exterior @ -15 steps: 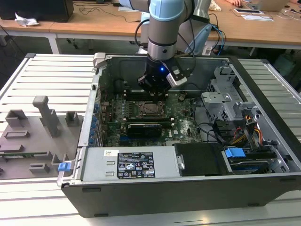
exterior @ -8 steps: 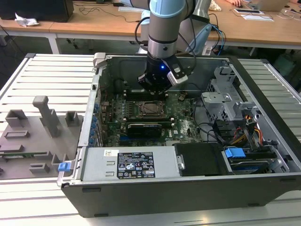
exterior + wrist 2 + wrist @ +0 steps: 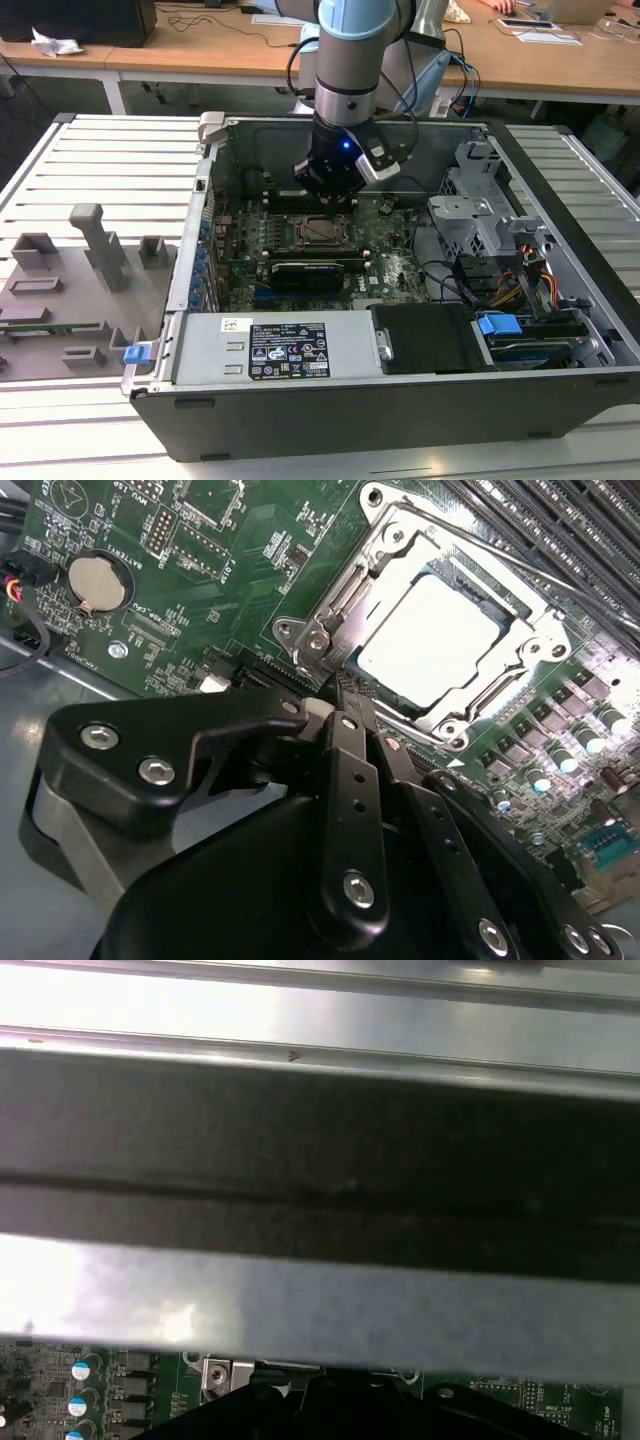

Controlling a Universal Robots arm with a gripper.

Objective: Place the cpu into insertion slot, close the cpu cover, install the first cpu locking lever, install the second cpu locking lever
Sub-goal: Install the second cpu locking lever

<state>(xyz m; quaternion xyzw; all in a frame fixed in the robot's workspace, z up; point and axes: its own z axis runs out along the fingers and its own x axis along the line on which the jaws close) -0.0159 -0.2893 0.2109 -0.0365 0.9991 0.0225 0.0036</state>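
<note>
Claw, fingers together, touches the cpu cover's corner; sliding sideways could scrape the cpu.

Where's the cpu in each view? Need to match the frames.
Exterior view: cpu sits in the socket on the green motherboard, just below the gripper.
Second wrist view: pale square framed by the cpu cover.
First wrist view: can't make it out.
Shared landmark: the motherboard.
</note>
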